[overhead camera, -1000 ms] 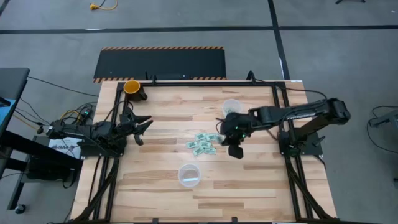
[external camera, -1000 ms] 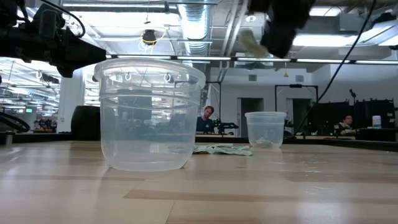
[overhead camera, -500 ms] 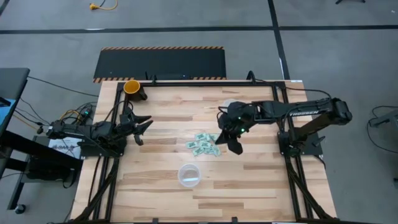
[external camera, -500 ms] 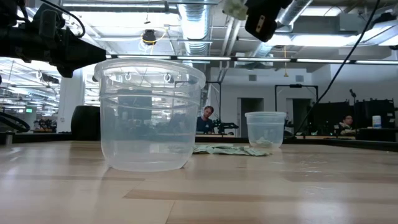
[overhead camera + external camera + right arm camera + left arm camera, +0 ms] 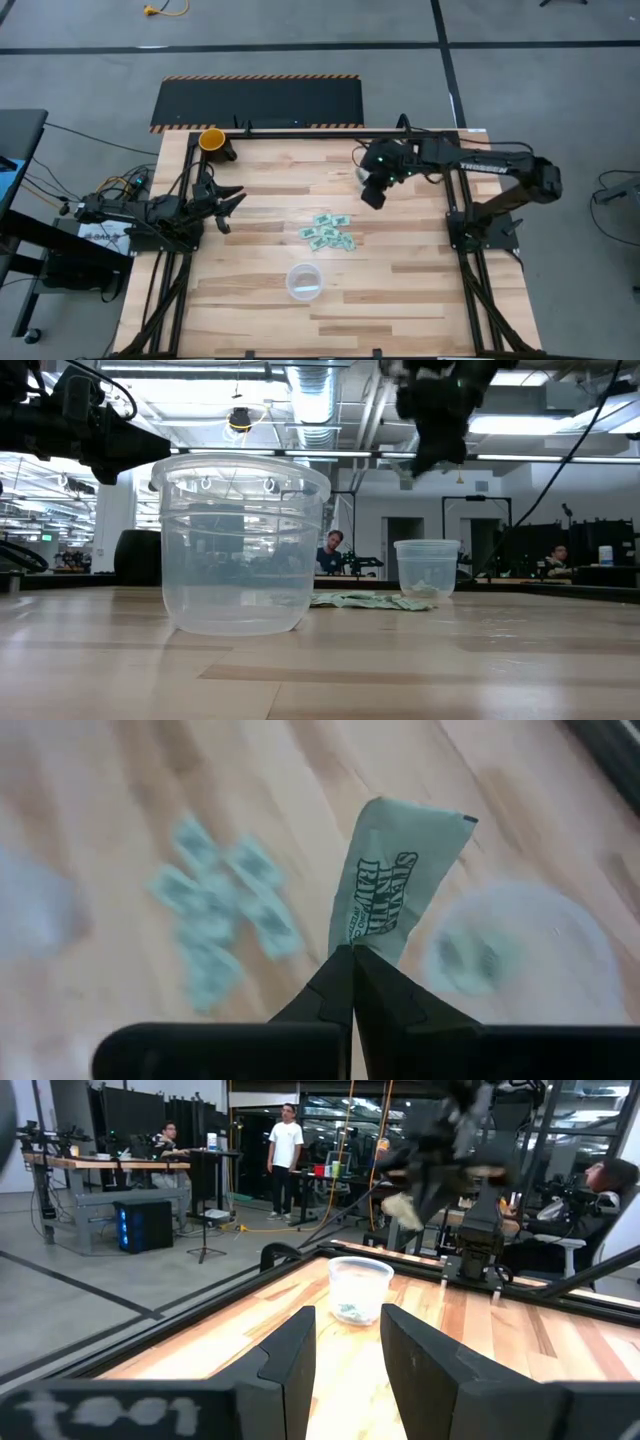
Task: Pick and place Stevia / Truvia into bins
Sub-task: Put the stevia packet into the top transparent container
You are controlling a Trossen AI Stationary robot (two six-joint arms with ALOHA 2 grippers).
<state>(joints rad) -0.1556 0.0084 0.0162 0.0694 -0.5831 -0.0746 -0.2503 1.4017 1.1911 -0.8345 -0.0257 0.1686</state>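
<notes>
I'm operating in a robotics lab or workshop: a wooden table [image 5: 260, 190] on a metal frame, concrete floor [image 5: 90, 60], exposed ceiling ducts [image 5: 315, 400], workbenches with computers [image 5: 145, 1220], and people [image 5: 285, 1155] beyond.

Both arms were dark, nearly black, built of slim jointed links. The right arm [image 5: 470, 165] carried white lettering along its forearm link, reading "TROSSEN", and a small green-white light glowed near its wrist. The left arm [image 5: 150, 210] had thin cables, some coloured, bunched at its base by the table's [image 5: 260, 190] left edge. Each arm sat on a black frame bolted at a table edge. The right gripper's fingers [image 5: 340, 985] were matte black, tapering to narrow tips. The left gripper's fingers [image 5: 295, 1360] were broad, flat, dark blades with angled ends.
</notes>
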